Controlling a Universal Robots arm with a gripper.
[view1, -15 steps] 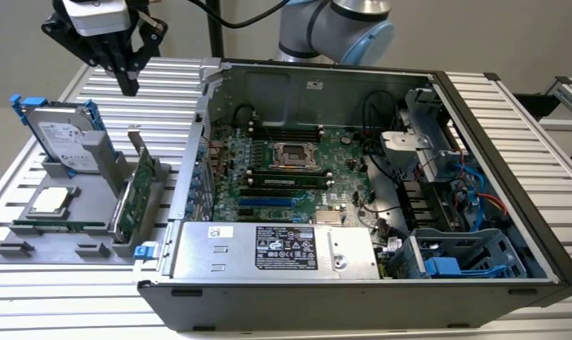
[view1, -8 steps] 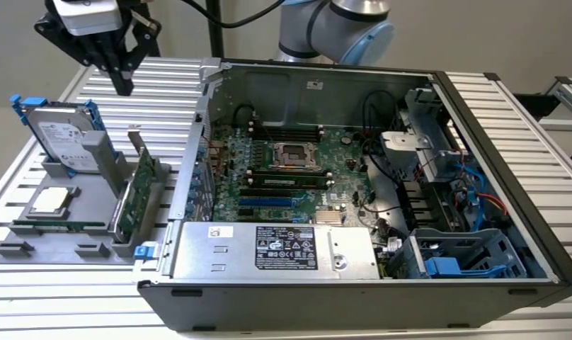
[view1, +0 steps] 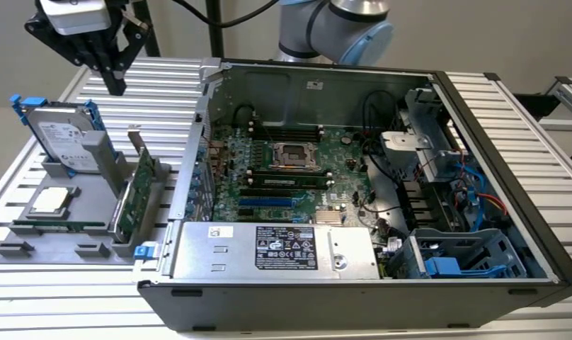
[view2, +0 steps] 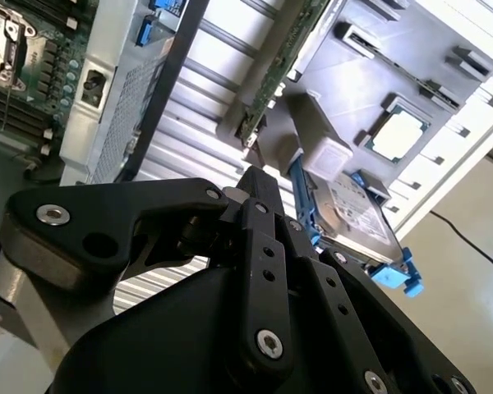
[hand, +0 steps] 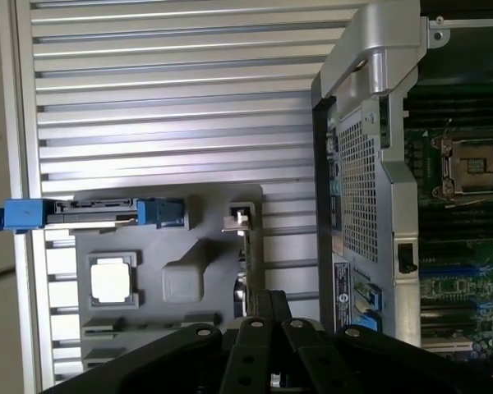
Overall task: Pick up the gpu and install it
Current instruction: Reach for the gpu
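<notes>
Exterior view: your gripper [view1: 115, 83] hung empty, fingers closed together, above and beyond the gpu [view1: 133, 195], toward the exterior view's left; the gpu stood on edge in the grey holder [view1: 88, 239], long axis near-to-far.

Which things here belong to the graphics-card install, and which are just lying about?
For the job: graphics card, upright in the grey rack; gripper; open computer case.
Lying about: hard drive, processor chip, memory stick.

hard drive [view1: 67, 136] upright in grey holder [view1: 93, 205] | processor chip [view1: 52, 200] flat on holder | computer case [view1: 342, 304] open
</notes>
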